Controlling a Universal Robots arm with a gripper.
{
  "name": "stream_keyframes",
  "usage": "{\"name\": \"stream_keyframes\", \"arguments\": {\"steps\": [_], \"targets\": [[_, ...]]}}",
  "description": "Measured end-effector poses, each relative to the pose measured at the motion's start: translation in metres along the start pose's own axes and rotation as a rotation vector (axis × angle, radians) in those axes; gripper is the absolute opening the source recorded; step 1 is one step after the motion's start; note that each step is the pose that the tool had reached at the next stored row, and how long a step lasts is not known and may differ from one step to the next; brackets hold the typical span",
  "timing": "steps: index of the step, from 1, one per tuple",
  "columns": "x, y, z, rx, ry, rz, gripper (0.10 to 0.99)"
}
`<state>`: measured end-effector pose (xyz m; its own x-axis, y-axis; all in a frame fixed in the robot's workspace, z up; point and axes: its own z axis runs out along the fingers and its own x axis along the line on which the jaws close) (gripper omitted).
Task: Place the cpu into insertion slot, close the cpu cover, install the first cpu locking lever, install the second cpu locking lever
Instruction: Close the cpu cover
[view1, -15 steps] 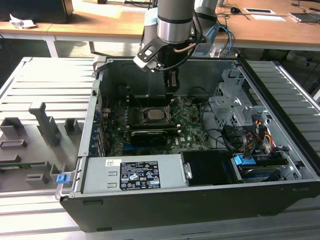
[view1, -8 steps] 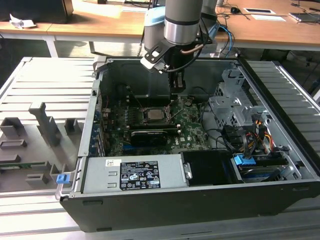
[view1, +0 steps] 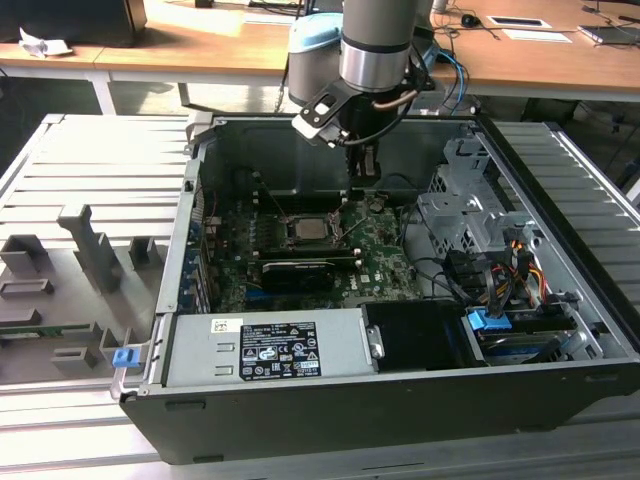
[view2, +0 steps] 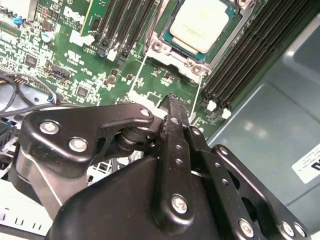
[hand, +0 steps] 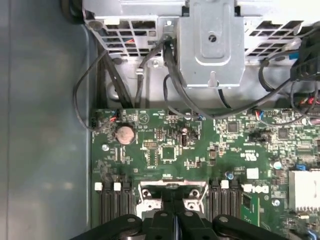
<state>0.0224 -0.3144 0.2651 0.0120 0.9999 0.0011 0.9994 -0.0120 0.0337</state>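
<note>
The cpu (view2: 201, 24) lies silver-topped in the insertion slot (view1: 308, 232) on the green motherboard. The silver cpu cover (view2: 176, 54) stands open. Two thin locking levers (view2: 141, 75) (view2: 197, 93) angle away from the socket corners towards my gripper. My gripper (view2: 172, 99) hangs above the board just beside the socket, at the lever end. Its black fingers are shut together with nothing between them. In the exterior view the gripper (view1: 360, 182) is a little behind and to the right of the cpu. In the first wrist view the gripper (hand: 173, 210) sits over the socket frame (hand: 149, 192).
Black memory slots (view2: 250, 55) flank the socket. A metal drive cage (hand: 212, 40) with black cables (hand: 175, 75) stands close by. The power supply (view1: 265, 350) lies along the case front, and case walls (view1: 190, 200) enclose the board. Grey fixtures (view1: 90, 250) sit outside at the exterior view's left.
</note>
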Motion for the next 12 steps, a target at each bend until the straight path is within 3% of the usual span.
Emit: {"name": "stream_keyframes", "arguments": {"steps": [12], "targets": [[0.0002,0.0161,0.0018,0.0,0.0001,0.0,0.106]]}}
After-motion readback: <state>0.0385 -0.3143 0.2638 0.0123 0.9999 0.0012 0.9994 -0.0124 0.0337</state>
